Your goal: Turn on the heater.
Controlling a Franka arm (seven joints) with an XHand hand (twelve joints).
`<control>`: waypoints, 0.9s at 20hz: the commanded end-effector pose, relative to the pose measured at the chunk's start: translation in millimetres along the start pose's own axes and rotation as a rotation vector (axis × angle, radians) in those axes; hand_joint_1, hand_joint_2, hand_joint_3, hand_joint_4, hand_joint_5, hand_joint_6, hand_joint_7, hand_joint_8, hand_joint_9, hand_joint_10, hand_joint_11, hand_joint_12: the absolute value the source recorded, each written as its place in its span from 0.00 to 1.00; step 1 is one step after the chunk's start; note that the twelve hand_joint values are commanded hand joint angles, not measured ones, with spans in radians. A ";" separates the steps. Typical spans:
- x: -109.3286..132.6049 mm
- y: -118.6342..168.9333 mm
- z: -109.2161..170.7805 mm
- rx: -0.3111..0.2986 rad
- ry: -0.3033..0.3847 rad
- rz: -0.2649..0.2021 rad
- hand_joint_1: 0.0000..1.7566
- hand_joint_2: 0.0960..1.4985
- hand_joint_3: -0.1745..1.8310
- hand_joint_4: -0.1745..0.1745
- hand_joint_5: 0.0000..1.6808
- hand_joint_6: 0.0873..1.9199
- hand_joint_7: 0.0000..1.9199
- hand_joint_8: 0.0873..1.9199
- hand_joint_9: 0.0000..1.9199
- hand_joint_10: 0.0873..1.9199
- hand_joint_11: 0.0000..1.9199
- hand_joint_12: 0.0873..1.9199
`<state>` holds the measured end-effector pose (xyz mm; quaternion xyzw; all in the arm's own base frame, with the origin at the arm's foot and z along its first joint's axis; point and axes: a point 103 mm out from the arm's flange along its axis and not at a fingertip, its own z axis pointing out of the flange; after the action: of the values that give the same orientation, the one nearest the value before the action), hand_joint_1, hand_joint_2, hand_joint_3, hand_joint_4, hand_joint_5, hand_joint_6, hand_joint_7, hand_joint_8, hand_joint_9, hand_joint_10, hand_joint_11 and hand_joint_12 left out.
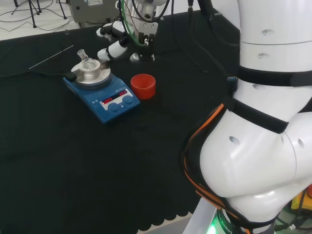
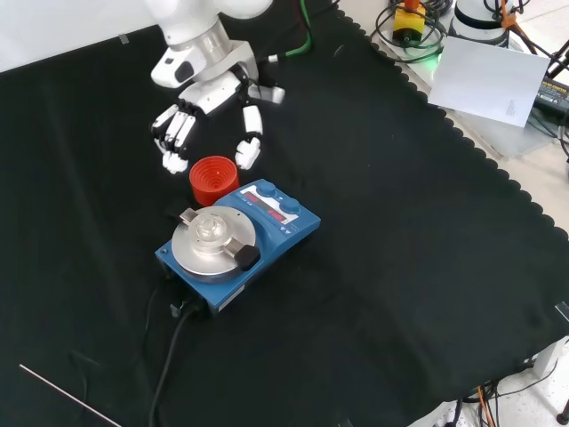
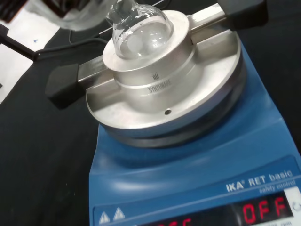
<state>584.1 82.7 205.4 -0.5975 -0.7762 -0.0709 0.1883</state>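
Note:
The heater (image 1: 108, 95) is a blue box with two blue knobs and a lit red display on its front panel. A round metal block (image 1: 90, 74) sits on top of it and holds a small clear glass flask (image 1: 87, 62). In the front view the heater (image 2: 267, 233) stands just below a red cup. The hand (image 2: 206, 96) hangs above and beyond that cup, open, with fingers (image 2: 174, 135) pointing down and nothing in them. In the head view the hand (image 1: 115, 48) hovers behind the heater. The wrist view looks closely at the heater (image 3: 188, 165), its block (image 3: 164, 89) and the flask (image 3: 138, 33).
A red ribbed cup (image 1: 143, 86) stands right beside the heater, between it and the hand (image 2: 213, 180). A thin metal rod (image 1: 51, 57) lies on the cloth. The heater's black cable (image 2: 169, 356) runs off toward the front view's lower edge.

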 end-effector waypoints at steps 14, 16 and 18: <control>12.0 -77.7 -15.2 0.008 -0.124 0.075 0.59 0.36 0.48 0.51 0.30 0.00 0.35 0.29 0.50 0.24 0.31 0.67; 11.1 -85.4 -17.4 0.034 -0.146 0.081 0.63 0.36 0.51 0.49 0.31 0.00 0.50 0.29 0.62 0.21 0.45 0.60; 11.7 -91.9 -18.1 0.050 -0.161 0.083 0.70 0.38 0.48 0.46 0.30 0.00 0.59 0.33 0.69 0.19 0.56 0.53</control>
<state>515.9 66.2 232.6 -0.6266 -0.7644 -0.0272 0.1495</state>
